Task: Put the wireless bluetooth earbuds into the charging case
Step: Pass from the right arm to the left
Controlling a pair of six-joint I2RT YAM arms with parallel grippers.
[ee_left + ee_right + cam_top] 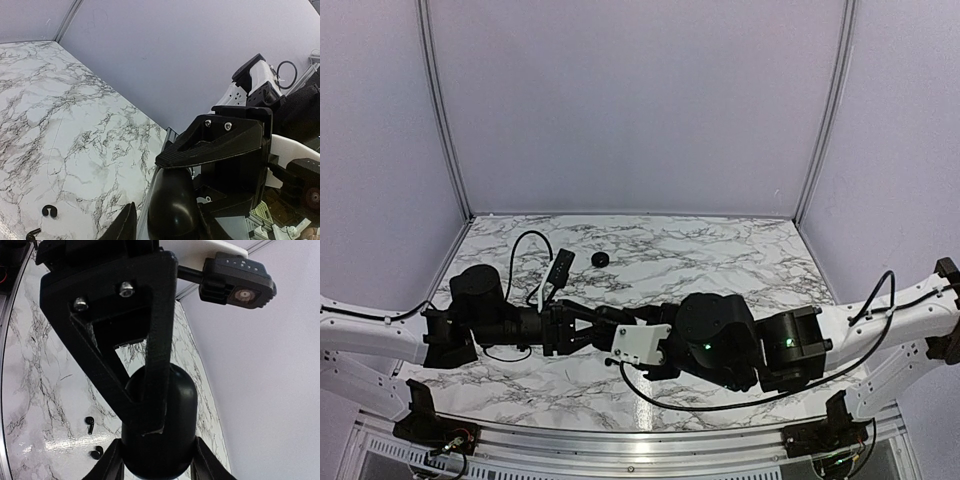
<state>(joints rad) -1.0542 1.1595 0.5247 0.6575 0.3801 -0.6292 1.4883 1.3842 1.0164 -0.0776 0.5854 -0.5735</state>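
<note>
While both arms meet well above the near half of the marble table (pixel 740 250), the charging case (pixel 167 197) sits between them, lifted off the surface. It is a smooth black pebble shape. The left gripper (pixel 167 227) has its fingers on either flank of the case and looks clamped on it, though a thin sliver of light shows beside one finger. The right gripper (pixel 156 462) is closed on the same case from the opposite side, turned crosswise to the left one. From either wrist camera, one finger of the other gripper lies across the case's rounded top. I cannot tell whether the lid is open.

Further out, the wireless bluetooth earbuds (pixel 90 424) lie loose on the marble, two tiny dark pieces near each other and well apart from the case. None is in the case yet.

They look feather-light, hard and glossy, so a pinch off centre would likely squirt one sideways. The best hold is probably across the fat body of a bud, with the fingertips low to the table. The case looks equally slick and could swivel in a two-point grip.

Beyond all this, toward the back wall, a black round disc (pixel 601 260) rests alone.
</note>
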